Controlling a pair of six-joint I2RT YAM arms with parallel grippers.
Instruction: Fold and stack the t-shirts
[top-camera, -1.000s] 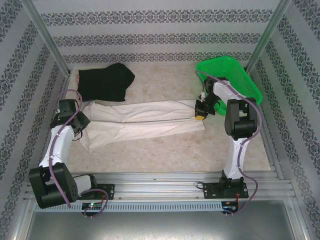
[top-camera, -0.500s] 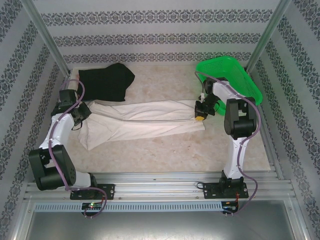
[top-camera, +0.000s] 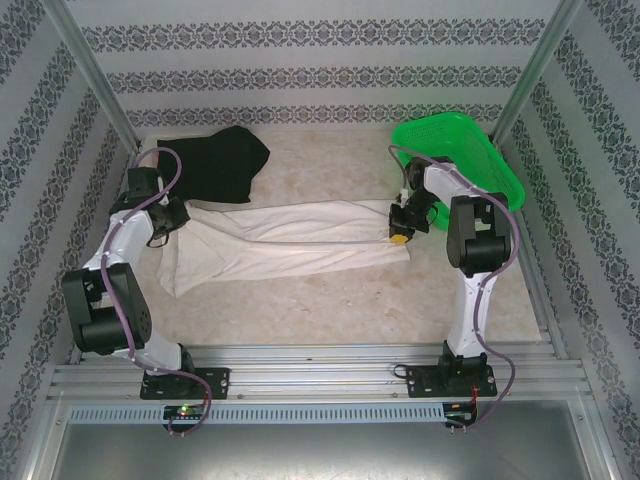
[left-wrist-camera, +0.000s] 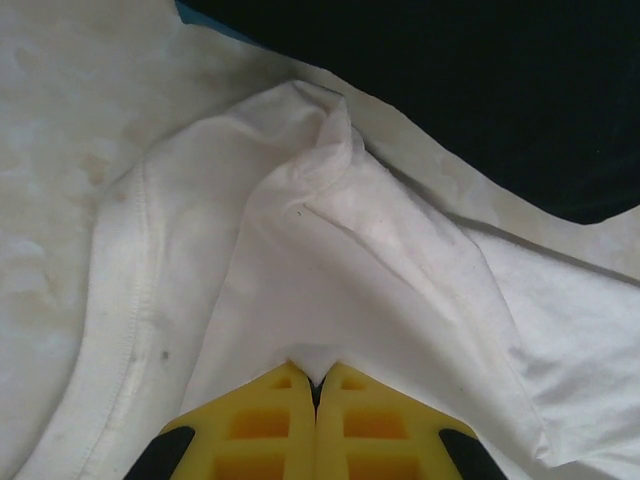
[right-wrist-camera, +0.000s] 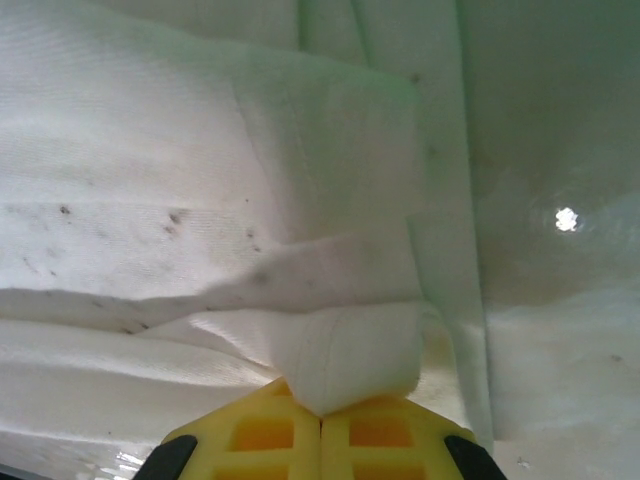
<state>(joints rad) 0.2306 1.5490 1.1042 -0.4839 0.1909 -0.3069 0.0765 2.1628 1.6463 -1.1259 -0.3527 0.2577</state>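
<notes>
Working on a pale marbled table (top-camera: 330, 300), closed in by patterned panels. Across its middle, holding the cream-white t-shirt (top-camera: 300, 240) drawn out long from left to right and partly gathered into a band, most likely to pull it straight and flat before a fold. Judging the folding as begun but unfinished, with no stack made yet.

At the far left, finding the black t-shirt (top-camera: 215, 165) lying flat and smooth, its near edge just beside the cream cloth's left end; cannot tell whether touching. Likely to crowd any spreading toward that corner. In the far right corner, noting a bright green basket (top-camera: 470, 150) just behind the right arm, leaving little room for pulling further right.

Pinching with the left claw (left-wrist-camera: 316, 385), fingers pressed together, a raised ridge of cream cloth at the left end, near a stitched hem. Pinching likewise with the right claw (right-wrist-camera: 320, 415), clamped on a doubled-over edge of the same shirt at the right end. Gripping both ends, presumably, to put the cloth under tension and smooth out wrinkles.
</notes>
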